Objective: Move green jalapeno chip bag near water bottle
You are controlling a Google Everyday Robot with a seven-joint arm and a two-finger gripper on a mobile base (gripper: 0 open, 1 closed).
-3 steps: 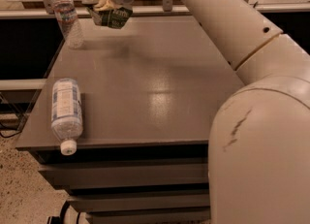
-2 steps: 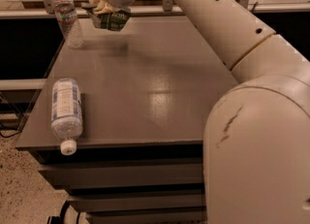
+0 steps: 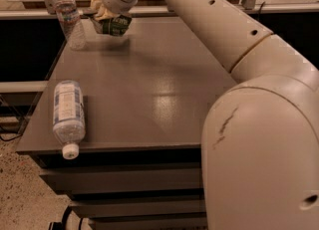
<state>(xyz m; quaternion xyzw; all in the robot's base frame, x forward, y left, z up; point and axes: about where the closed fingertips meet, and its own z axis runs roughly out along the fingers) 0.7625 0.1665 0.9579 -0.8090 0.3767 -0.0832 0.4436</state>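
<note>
The green jalapeno chip bag (image 3: 113,25) is above the far part of the table, a little to the right of the water bottle (image 3: 69,19), which stands upright at the far left corner. My gripper (image 3: 101,14) is at the far end of the long white arm, opening at the bag's upper left edge. The bag is just above the tabletop and casts a shadow below it. A small gap separates the bag from the bottle.
A fatter bottle (image 3: 68,114) with a white-and-blue label and white cap lies on its side near the front left edge of the grey table (image 3: 149,89). My white arm (image 3: 259,124) fills the right side. A counter rail runs behind the table.
The gripper and the bag have stayed almost in place near the bottle, shifting at most slightly. The bottles have not moved.
</note>
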